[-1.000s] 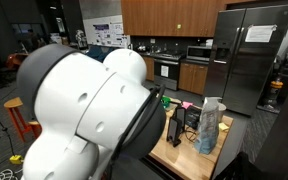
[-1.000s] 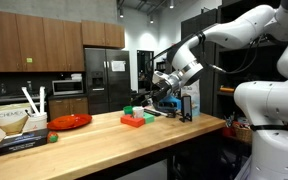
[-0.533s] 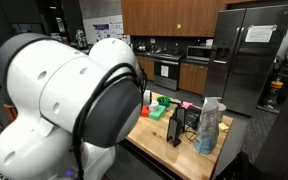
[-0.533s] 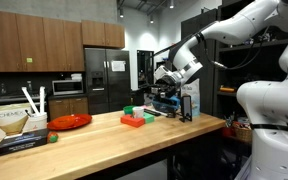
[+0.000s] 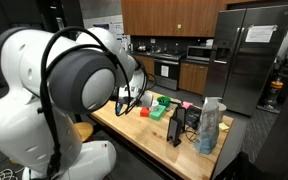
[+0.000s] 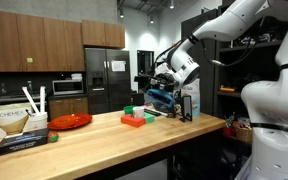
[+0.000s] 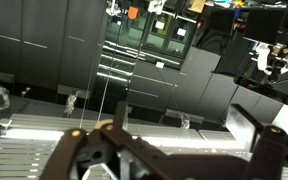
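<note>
My gripper [image 6: 158, 82] hangs over the far right end of the wooden counter [image 6: 104, 140]. In the wrist view the two fingers stand wide apart with nothing between them [image 7: 184, 128], and dark fridge doors and a ribbed metal surface lie beyond them. A green and red block [image 6: 136, 118] sits on the counter just to the left of the gripper. In an exterior view the white arm body [image 5: 64, 90] fills the left half and hides the gripper.
A red plate [image 6: 71, 121], a white Chemex box [image 6: 8, 123] and a flat dark box [image 6: 24, 143] sit at the counter's left end. A clear bag [image 5: 211, 126], a green item [image 5: 160, 108] and an orange cube [image 5: 142, 113] lie by a black stand. A steel fridge [image 5: 249, 55] stands behind.
The arm's body has swung left in an exterior view and uncovered the counter. The gripper has risen over the counter. Its fingers stay apart.
</note>
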`<action>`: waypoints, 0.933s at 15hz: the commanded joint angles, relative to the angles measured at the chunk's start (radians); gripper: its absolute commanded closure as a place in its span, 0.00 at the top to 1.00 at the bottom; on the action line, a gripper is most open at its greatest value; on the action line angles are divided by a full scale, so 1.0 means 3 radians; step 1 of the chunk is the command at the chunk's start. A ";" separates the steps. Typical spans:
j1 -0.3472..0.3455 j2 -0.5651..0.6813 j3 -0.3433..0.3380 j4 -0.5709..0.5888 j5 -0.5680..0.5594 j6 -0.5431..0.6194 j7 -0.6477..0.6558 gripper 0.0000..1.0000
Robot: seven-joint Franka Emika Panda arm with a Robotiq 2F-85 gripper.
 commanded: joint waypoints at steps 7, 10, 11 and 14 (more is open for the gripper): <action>-0.1031 0.0334 0.0859 -0.0017 0.0788 -0.0406 0.0065 1.00; -0.0528 0.0080 0.0463 -0.0007 0.0746 -0.0108 0.0072 1.00; -0.0654 -0.0028 0.0556 0.0030 0.0709 -0.0113 0.0063 1.00; -0.0619 -0.0299 0.0542 0.0195 0.0589 -0.0133 0.0045 1.00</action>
